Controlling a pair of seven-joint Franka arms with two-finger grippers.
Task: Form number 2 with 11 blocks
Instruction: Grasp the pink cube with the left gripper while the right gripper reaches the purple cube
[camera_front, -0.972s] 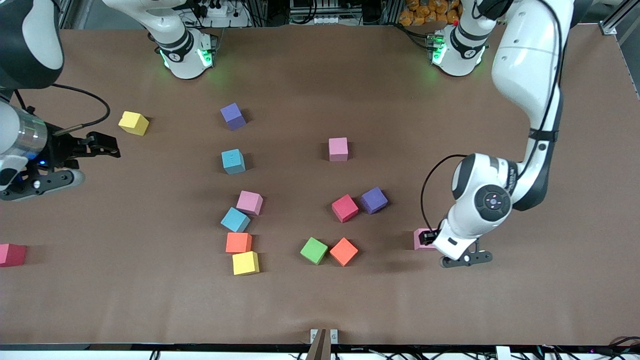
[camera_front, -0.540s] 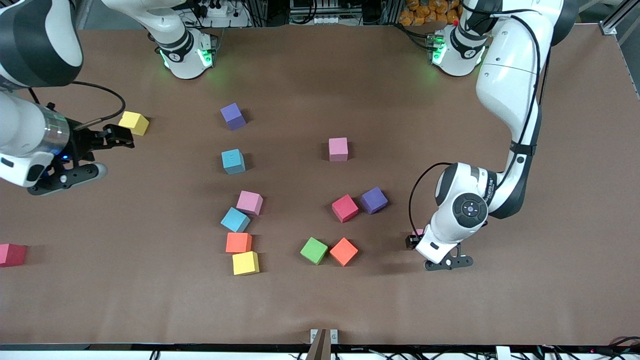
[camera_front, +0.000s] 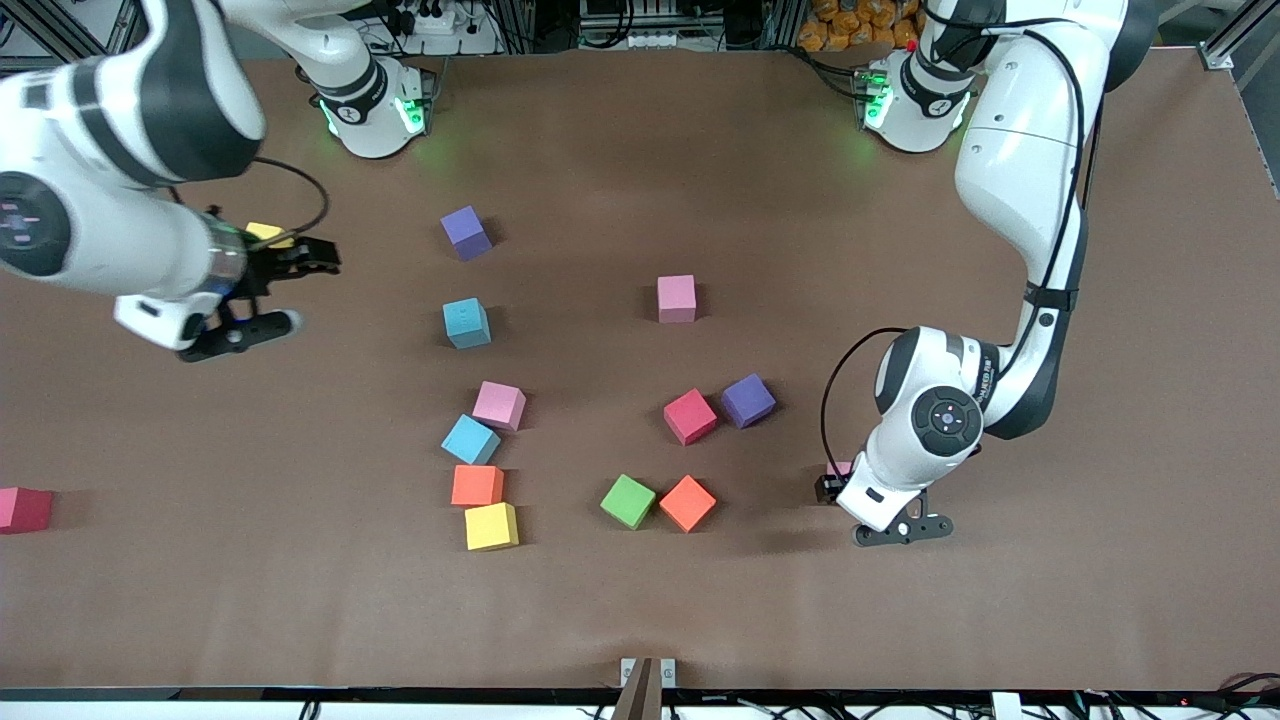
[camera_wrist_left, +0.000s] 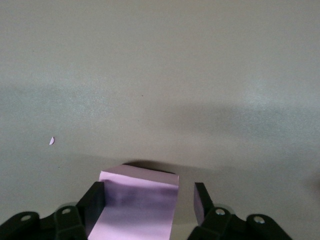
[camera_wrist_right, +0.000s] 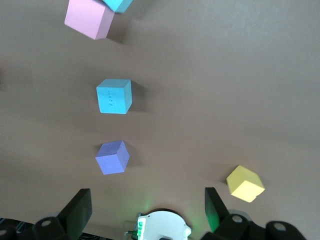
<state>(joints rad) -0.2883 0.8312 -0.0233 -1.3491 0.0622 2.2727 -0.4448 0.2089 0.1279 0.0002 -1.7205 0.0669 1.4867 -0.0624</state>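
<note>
The left gripper (camera_wrist_left: 149, 202) sits low with its fingers spread around a small pink foam cube (camera_wrist_left: 140, 202), one finger touching it. The right gripper (camera_front: 318, 258) hangs wide open beside a small yellow foam cube (camera_wrist_right: 245, 183).

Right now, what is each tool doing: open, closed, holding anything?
Left tool: open, fingers either side of a pink block, one finger apart from it, not clamped.
Right tool: open, holding nothing, over the table.
</note>
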